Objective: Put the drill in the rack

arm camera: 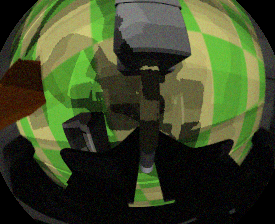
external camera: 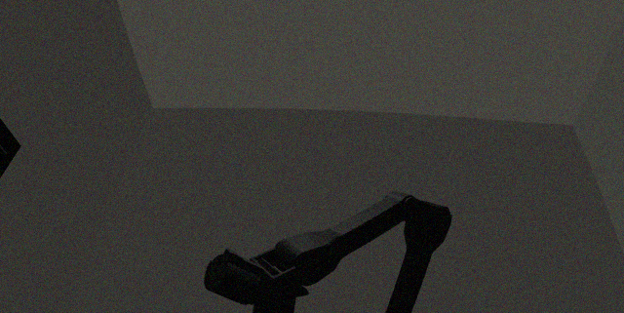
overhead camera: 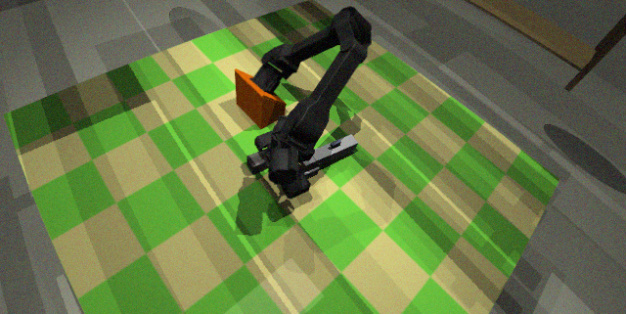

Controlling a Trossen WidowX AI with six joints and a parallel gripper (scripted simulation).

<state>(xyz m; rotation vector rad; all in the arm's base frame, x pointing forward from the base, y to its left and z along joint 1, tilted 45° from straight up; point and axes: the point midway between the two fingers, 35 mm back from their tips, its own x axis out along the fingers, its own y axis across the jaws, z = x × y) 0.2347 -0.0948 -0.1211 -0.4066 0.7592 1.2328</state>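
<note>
My gripper (overhead camera: 286, 169) (arm camera: 145, 130) points down. In the wrist view its dark fingers are shut on the drill (arm camera: 149, 112), a slim dark rod with a lighter lower end. The drill lines up with a grey holder (overhead camera: 323, 157) (arm camera: 150, 30). Whether its upper end is still inside the holder is unclear. The key (overhead camera: 335, 144) is a small dark piece on top of the holder; its height is hard to judge. A small dark grey slotted block (overhead camera: 255, 162) (arm camera: 85, 131), apparently the rack, stands beside the gripper. The exterior view shows only the arm; the fingertips are hidden in the top and exterior views.
An orange wedge-shaped block (overhead camera: 256, 104) (arm camera: 18, 95) stands beside the arm's base, on the rack's side. The table top (overhead camera: 161, 280) has green and tan checks with shadows. A wooden shelf (overhead camera: 514, 18) stands beyond the table.
</note>
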